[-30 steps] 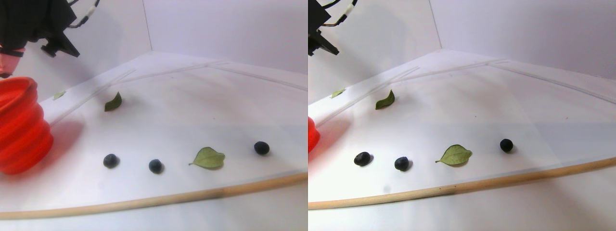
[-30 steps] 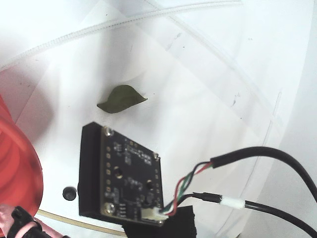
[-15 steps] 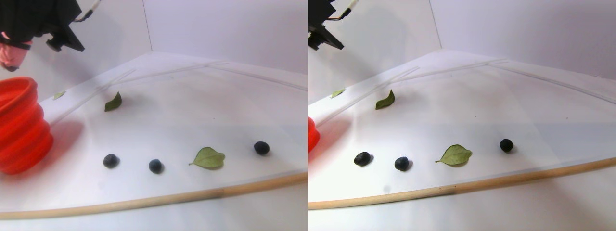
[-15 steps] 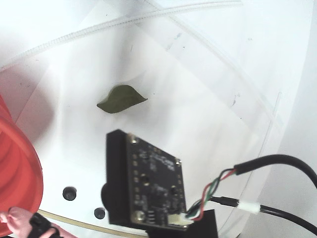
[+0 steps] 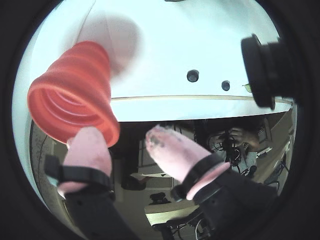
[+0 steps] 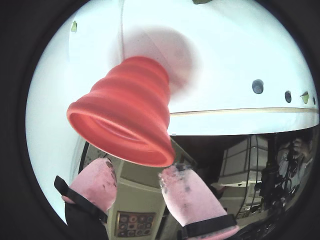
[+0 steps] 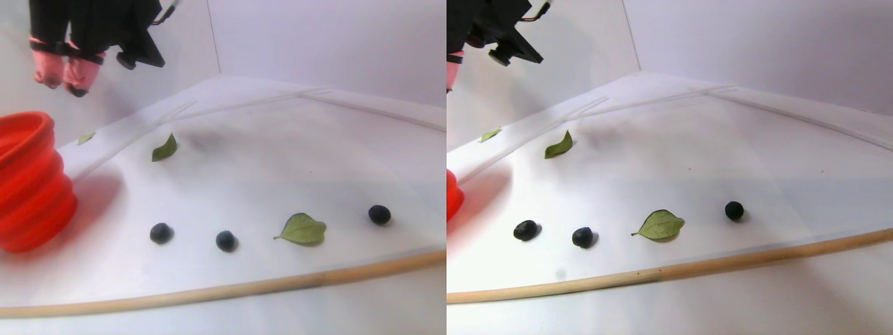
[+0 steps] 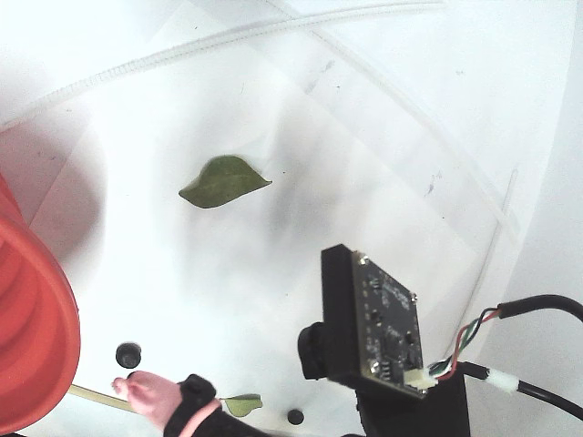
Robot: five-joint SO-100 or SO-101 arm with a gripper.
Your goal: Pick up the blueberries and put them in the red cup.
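We're hanging our gripper (image 6: 135, 182) open and empty just past the red cup (image 6: 127, 117) rim. 3 blueberries (image 7: 161, 232) are sitting further out on the table (image 7: 279, 146); chasing them could knock the cup or grab a leaf (image 7: 302, 228).

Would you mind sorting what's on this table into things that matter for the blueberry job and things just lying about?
Part of the job:
- three blueberries on the table
- red cup
- pincer, open and empty, raised beside the cup

Just lying about:
- large green leaf between the berries
- smaller leaf farther back
- tiny leaf near the wall
- wooden strip along the front edge
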